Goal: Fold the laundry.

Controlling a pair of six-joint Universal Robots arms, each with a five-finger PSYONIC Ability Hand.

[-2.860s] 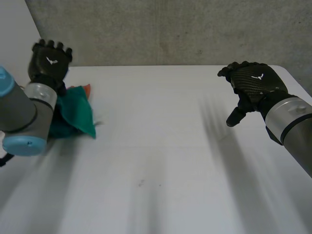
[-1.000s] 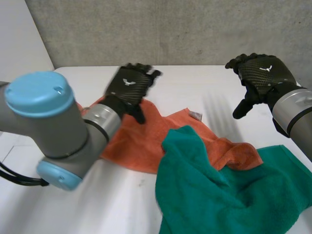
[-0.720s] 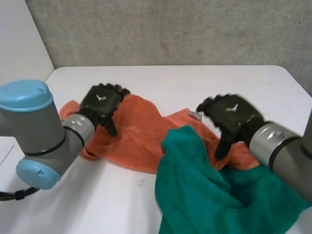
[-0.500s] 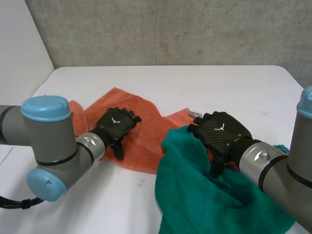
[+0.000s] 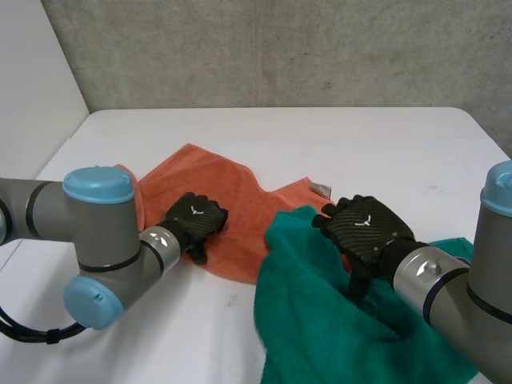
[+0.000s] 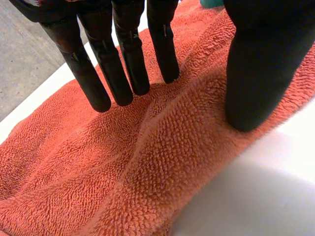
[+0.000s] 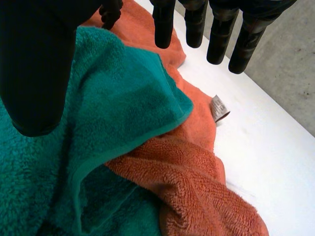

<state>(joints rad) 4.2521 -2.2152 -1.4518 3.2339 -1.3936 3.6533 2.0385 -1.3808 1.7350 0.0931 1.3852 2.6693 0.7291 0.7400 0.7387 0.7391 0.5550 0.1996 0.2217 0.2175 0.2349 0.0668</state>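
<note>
— How does the laundry lie?
— The orange towel [image 5: 232, 200] is spread flat on the table [image 5: 336, 136]. Its long axis runs from far left to near right, and the right end goes under the green towel [image 5: 320, 320], bunched at the near right.
— The left hand [image 5: 196, 222]?
— It is unclenched, at the orange towel's near edge. Its wrist view shows straight fingers [image 6: 123, 64] with their tips on the pile. The thumb [image 6: 256, 73] is planted apart from them, with a low ridge of cloth between.
— The right hand [image 5: 368, 232]?
— Unclenched too, over the green towel's far edge. Its wrist view shows straight fingers [image 7: 219, 39] clear of the cloth, and a small label [image 7: 220, 108] at the orange towel's far edge.
</note>
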